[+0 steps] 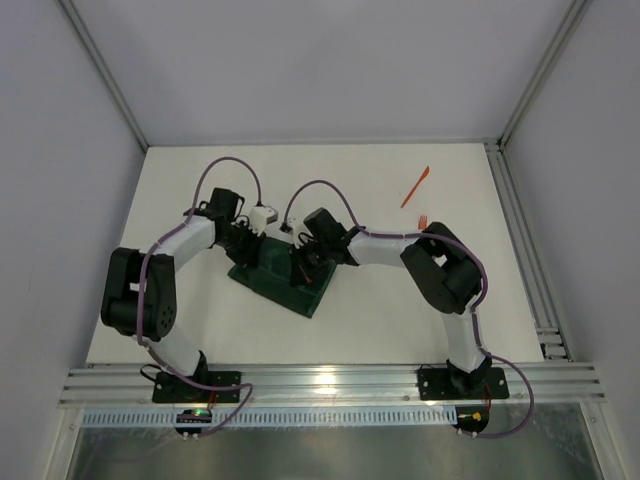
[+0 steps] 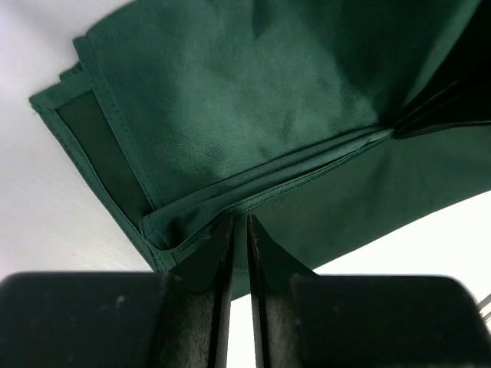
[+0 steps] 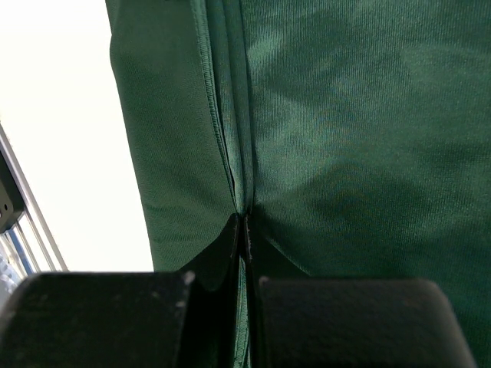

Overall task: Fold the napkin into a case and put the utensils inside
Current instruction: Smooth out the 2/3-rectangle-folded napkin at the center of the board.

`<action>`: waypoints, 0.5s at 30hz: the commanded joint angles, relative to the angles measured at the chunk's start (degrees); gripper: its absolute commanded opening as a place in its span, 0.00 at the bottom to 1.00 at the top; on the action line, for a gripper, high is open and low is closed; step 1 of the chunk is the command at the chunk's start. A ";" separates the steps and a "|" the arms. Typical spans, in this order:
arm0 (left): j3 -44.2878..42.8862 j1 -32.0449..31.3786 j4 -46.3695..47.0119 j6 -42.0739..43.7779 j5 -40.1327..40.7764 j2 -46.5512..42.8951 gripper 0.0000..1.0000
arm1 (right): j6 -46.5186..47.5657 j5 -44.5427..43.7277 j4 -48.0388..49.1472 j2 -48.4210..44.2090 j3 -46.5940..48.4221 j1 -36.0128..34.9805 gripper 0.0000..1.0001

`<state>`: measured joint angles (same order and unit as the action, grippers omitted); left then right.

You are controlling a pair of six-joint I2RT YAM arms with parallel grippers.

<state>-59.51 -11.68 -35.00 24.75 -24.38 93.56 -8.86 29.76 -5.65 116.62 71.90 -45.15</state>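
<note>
The dark green napkin (image 1: 287, 283) lies partly folded on the white table between the two arms. My left gripper (image 1: 247, 247) reaches onto its left end. In the left wrist view its jaws (image 2: 239, 221) are closed to a narrow slit on a folded hem of the napkin (image 2: 253, 100). My right gripper (image 1: 306, 262) is over the right end. It is shut (image 3: 244, 218) on a raised pleat of the napkin (image 3: 345, 138), with cloth showing between the fingers. The utensils lie apart at the back right: an orange knife (image 1: 415, 187) and a small orange fork (image 1: 422, 220).
The white table (image 1: 390, 310) is walled by pale panels at the back and both sides. A metal rail (image 1: 545, 300) runs along the right edge and another along the near edge by the arm bases. Cables loop over both wrists.
</note>
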 commanded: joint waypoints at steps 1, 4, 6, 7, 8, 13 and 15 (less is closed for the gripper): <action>-0.43 0.26 0.29 0.74 0.38 1.45 0.13 | 1.39 0.04 -0.41 0.37 1.75 -0.12 0.04; -0.17 0.34 1.95 0.03 1.87 2.77 0.12 | 1.66 0.04 -0.24 -0.33 1.75 -0.12 0.05; 0.00 0.34 2.92 -0.32 2.67 3.82 0.12 | 1.92 -0.14 -0.15 -0.69 1.75 -0.12 0.08; 0.00 0.34 3.53 -0.41 2.85 4.26 0.12 | 1.92 -0.23 -0.15 -1.39 1.58 -0.12 0.09; 0.00 0.34 3.63 -0.41 3.11 4.61 0.12 | 2.01 -0.31 -0.06 -1.92 1.49 -0.03 0.16; 0.35 0.34 3.63 0.03 2.59 5.93 0.11 | 2.18 -5.57 -1.91 -7.18 0.53 -0.12 0.30; 0.62 0.35 3.63 0.12 2.06 5.93 0.11 | 1.57 -11.43 -1.56 -12.54 -1.92 -0.21 0.36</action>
<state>-59.48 -11.57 -32.88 24.45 -22.06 99.15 -7.62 26.26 -7.03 113.45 71.33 -45.25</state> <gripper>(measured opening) 0.110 0.342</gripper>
